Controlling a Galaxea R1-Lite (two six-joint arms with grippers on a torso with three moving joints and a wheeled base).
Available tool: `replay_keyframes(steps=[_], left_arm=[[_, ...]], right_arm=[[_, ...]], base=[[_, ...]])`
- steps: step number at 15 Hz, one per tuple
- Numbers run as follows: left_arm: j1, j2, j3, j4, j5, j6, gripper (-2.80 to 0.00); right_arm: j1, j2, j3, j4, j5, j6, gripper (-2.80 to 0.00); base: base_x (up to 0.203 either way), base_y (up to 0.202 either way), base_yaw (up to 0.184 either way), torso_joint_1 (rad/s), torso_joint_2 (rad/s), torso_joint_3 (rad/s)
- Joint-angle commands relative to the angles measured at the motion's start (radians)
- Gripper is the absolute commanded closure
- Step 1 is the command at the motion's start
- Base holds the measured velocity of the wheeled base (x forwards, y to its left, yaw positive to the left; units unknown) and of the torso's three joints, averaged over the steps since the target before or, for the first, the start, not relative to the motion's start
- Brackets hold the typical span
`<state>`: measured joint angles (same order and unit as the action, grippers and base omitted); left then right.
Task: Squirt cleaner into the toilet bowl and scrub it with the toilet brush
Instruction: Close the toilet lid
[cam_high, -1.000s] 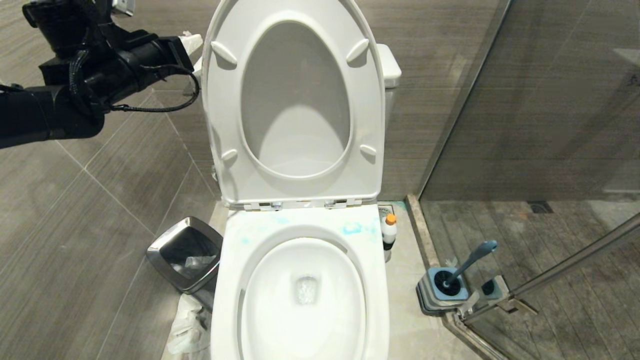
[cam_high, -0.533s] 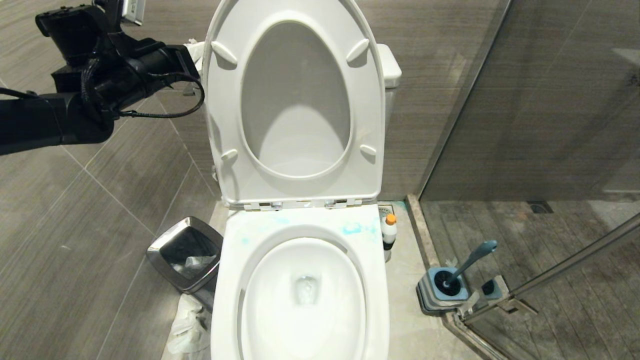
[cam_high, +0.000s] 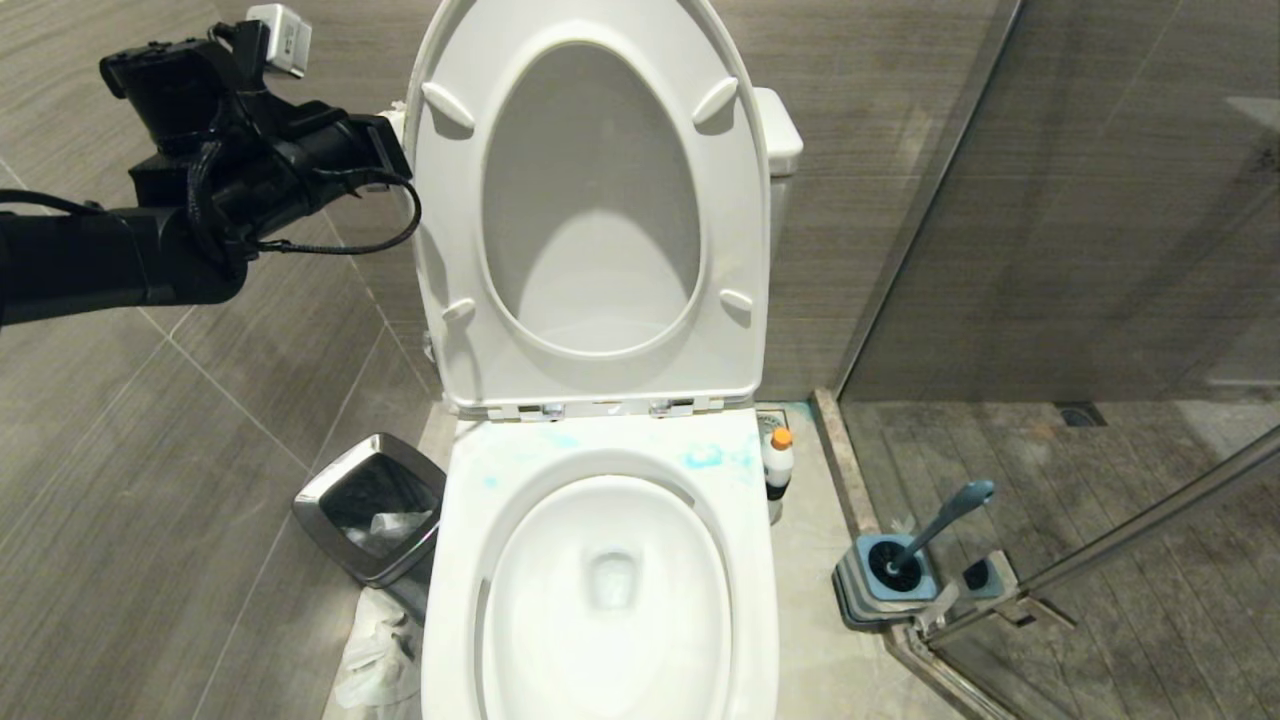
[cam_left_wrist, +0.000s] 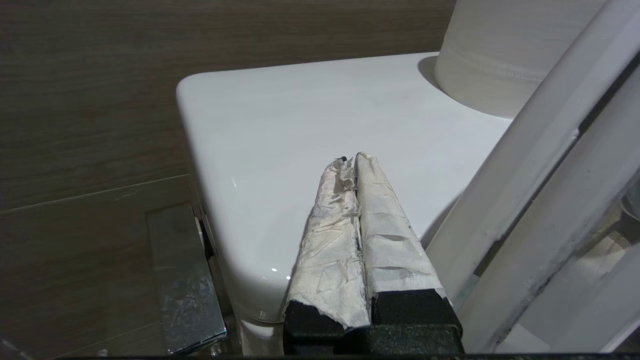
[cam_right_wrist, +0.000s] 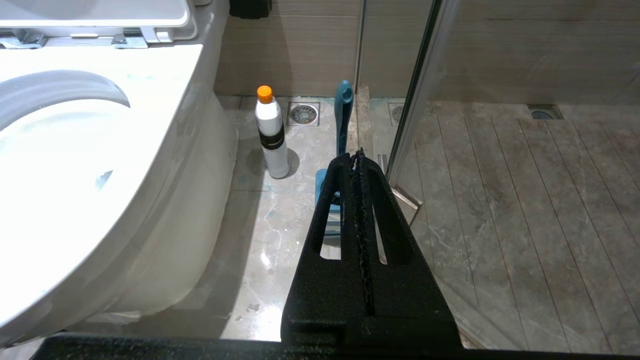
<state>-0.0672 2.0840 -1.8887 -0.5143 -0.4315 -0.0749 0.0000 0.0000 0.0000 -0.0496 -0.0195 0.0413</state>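
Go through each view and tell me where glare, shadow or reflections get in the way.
Head view: the raised lid carries a soft grey shadow, and the glass shower panel reflects dimly. Left wrist view: small glints sit on the tank top, with a shadow beside the shut left gripper. Right wrist view: the wet floor shines beside the toilet bowl.

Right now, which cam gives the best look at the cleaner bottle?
Right wrist view: the cleaner stands whole and upright on the floor beside the toilet bowl, orange cap and dark label band clear. In the head view it is small, left edge partly hidden by the bowl's side. The left wrist view doesn't show it.
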Motion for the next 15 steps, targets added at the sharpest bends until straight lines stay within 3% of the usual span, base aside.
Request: replay_keyframes(steps=[1,9,15], left_arm=[[0.0,-0.02,0.021,-0.003,-0.017,-0.008,0.0],[0.001,-0.125,0.158,-0.005,-0.078,-0.023,0.0],[0.003,-0.189,0.324,-0.088,-0.164,-0.022,0.0]], right_arm=[[0.0,0.0,0.021,-0.001,0.0,0.0,0.0],[0.0,0.0,0.021,-0.001,0.0,0.0,0.0],[0.0,0.0,0.021,-0.001,0.0,0.0,0.0]], base=[[0.0,0.0,0.0,0.0,0.0,0.0],[0.0,0.0,0.0,0.0,0.0,0.0],[0.0,0.0,0.0,0.0,0.0,0.0]])
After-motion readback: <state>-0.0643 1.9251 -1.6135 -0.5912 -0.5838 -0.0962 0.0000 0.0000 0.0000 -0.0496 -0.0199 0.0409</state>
